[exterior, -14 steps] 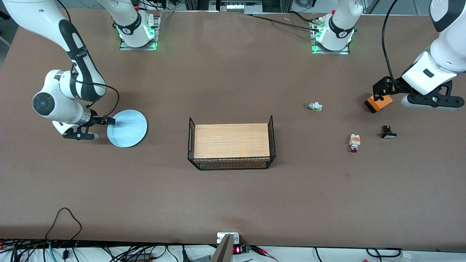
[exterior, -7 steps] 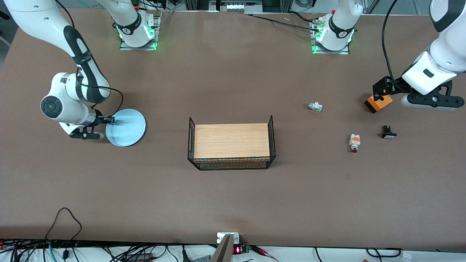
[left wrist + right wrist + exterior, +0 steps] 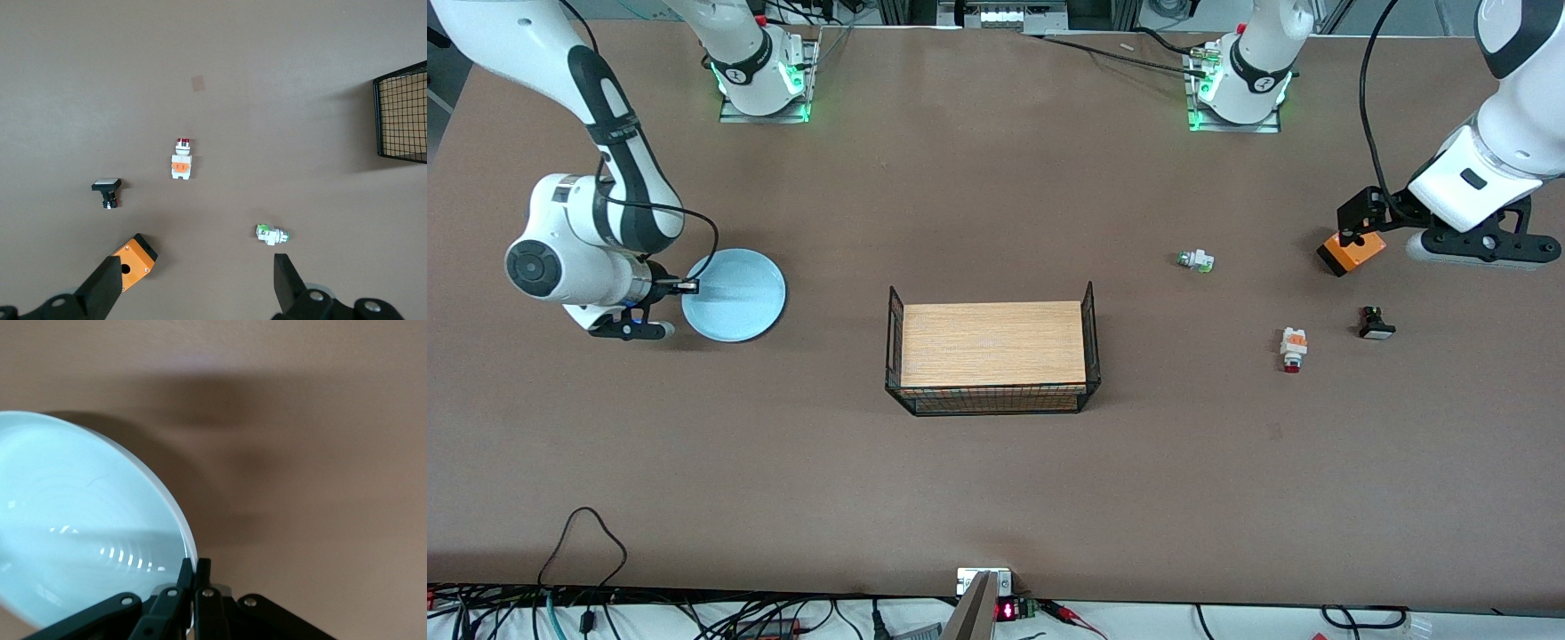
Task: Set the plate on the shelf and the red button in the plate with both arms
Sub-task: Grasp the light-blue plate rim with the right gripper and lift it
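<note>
The pale blue plate [image 3: 738, 293] lies toward the right arm's end of the table. My right gripper [image 3: 687, 286] is shut on its rim, and the right wrist view shows both fingers [image 3: 194, 570] pinched on the edge of the plate [image 3: 80, 513], with a shadow under that edge. The red button [image 3: 1294, 348] lies on the table toward the left arm's end, nearer the front camera than the left hand. My left gripper [image 3: 1369, 222] hangs open above the table there, with nothing between its fingers. In the left wrist view the red button [image 3: 181, 162] lies apart from the left gripper [image 3: 195, 267].
A wire basket [image 3: 1089, 307] with a wooden board stands mid-table. An orange box [image 3: 1352, 253] lies under the left hand. Around the red button lie a green-tipped white button [image 3: 1196, 260] and a black button with a white cap [image 3: 1376, 324].
My right gripper has shut on the plate's rim. The plate has shifted a little with it, away from the front camera. The left arm has not moved.
</note>
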Tool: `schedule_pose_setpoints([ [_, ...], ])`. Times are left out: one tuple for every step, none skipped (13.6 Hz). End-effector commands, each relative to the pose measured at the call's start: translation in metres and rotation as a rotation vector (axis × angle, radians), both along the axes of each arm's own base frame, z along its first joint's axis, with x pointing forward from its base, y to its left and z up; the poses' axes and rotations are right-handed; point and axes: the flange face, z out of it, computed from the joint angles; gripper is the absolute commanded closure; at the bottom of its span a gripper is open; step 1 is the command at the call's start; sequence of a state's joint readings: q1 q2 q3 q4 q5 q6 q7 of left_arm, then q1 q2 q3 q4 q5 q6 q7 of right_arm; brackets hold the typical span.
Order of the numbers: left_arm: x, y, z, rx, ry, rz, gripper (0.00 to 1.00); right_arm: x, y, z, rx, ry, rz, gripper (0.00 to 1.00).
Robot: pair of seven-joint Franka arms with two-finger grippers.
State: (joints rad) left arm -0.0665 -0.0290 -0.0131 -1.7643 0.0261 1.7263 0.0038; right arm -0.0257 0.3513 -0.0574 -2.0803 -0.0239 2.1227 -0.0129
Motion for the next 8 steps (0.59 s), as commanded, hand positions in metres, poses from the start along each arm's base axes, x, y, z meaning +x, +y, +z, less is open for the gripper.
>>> schedule_pose_setpoints([
  [-0.001,-0.001,0.004,0.020,0.001,-0.001,0.00,0.014,0.009,0.067,0.050,0.028,-0.023,1.00],
  [-0.001,-0.001,0.003,0.020,0.003,-0.001,0.00,0.020,0.014,0.088,0.052,0.038,-0.020,1.00],
  [-0.001,-0.001,0.004,0.020,0.001,-0.001,0.00,0.026,0.022,0.110,0.051,0.042,-0.016,1.00],
  [-0.001,-0.001,0.004,0.020,0.001,-0.001,0.00,0.031,0.031,0.134,0.060,0.031,-0.039,1.00],
  [-0.001,-0.001,0.004,0.020,0.001,-0.001,0.00,0.036,0.039,0.153,0.076,0.033,-0.078,1.00],
  [-0.001,-0.001,0.003,0.020,0.003,-0.001,0.00,0.038,0.049,0.171,0.081,0.046,-0.111,1.00],
  [-0.001,-0.001,0.003,0.020,0.003,-0.001,0.00,0.040,0.058,0.184,0.077,0.053,-0.151,1.00],
  [-0.001,-0.001,0.004,0.020,0.001,-0.001,0.00,0.042,0.073,0.200,0.077,0.058,-0.196,1.00],
])
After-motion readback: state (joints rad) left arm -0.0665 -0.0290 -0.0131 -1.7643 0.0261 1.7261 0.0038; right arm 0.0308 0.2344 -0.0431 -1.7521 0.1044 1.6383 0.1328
